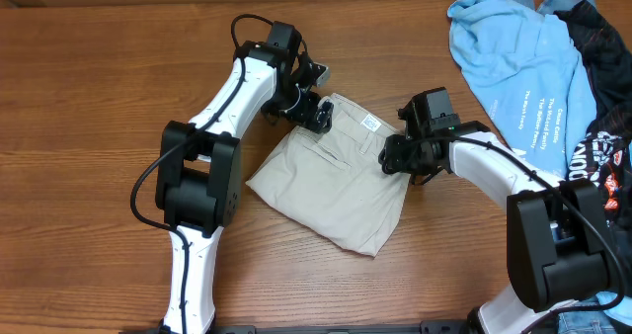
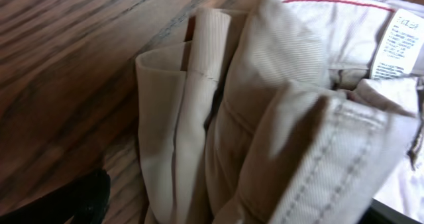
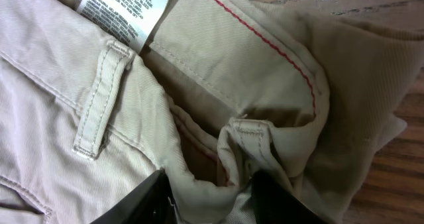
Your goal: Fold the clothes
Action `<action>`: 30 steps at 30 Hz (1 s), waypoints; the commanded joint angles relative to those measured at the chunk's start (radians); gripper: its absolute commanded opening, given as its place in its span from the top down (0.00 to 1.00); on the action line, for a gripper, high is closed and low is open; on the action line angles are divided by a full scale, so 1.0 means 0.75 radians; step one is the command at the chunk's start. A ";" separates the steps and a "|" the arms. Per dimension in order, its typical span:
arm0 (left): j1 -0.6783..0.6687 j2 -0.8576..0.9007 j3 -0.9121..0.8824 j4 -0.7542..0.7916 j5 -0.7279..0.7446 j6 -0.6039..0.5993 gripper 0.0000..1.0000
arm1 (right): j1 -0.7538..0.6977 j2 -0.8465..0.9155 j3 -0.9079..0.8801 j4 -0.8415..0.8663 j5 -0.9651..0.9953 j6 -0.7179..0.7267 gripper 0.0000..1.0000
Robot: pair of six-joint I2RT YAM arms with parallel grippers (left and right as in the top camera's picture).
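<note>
The jaws of your right gripper [image 3: 211, 204] clamp a fold of the waistband [image 3: 252, 58] of the shorts [image 1: 326, 191] between them, while those of your left gripper [image 1: 318, 115] stand wide apart over loose cloth, so a one-sided pull could unfold everything.

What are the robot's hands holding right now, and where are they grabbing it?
The right gripper pinches the beige shorts by a bunched fold of the waistband. The left gripper is open, holding nothing.

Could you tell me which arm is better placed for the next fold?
Probably right: the right gripper has the shorts waistband between its fingers; the left gripper hangs open, holding nothing.
</note>
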 commanded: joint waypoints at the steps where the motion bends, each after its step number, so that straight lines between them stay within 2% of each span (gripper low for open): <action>1: 0.001 0.054 0.001 0.005 -0.064 -0.032 0.00 | -0.021 0.055 -0.020 -0.007 0.143 -0.014 0.55; 4: 0.000 0.089 0.001 -0.005 -0.006 -0.026 0.02 | -0.021 0.055 -0.020 -0.021 0.143 -0.014 0.55; 7: -0.001 0.146 0.001 -0.027 0.125 -0.003 0.08 | -0.021 0.055 -0.020 -0.031 0.143 -0.014 0.55; 10: -0.007 0.199 0.001 -0.057 0.229 0.050 0.24 | -0.021 0.055 -0.020 -0.033 0.143 -0.014 0.54; 12: -0.017 0.221 0.001 -0.070 0.231 0.065 0.36 | -0.021 0.055 -0.020 -0.032 0.143 -0.014 0.54; 13: -0.022 0.221 0.001 -0.076 0.233 0.079 0.43 | -0.021 0.055 -0.020 -0.033 0.143 -0.014 0.54; 14: -0.027 0.221 0.001 -0.079 0.230 0.096 0.57 | -0.021 0.055 -0.020 -0.034 0.143 -0.014 0.54; 15: -0.032 0.221 0.002 -0.080 0.221 0.109 0.87 | -0.021 0.055 -0.020 -0.036 0.143 -0.014 0.54; 16: -0.033 0.219 0.005 -0.082 0.206 0.109 0.96 | -0.021 0.055 -0.020 -0.038 0.143 -0.014 0.54; 18: -0.034 0.219 0.025 -0.105 0.132 0.103 0.96 | -0.021 0.055 -0.019 -0.043 0.143 -0.014 0.54; 22: -0.005 0.213 0.150 -0.231 -0.123 -0.060 0.96 | -0.028 0.026 0.052 -0.134 0.160 -0.013 0.51; 30: 0.183 0.073 0.415 -0.435 -0.426 -0.273 0.96 | -0.048 -0.202 0.400 -0.458 0.252 -0.008 0.49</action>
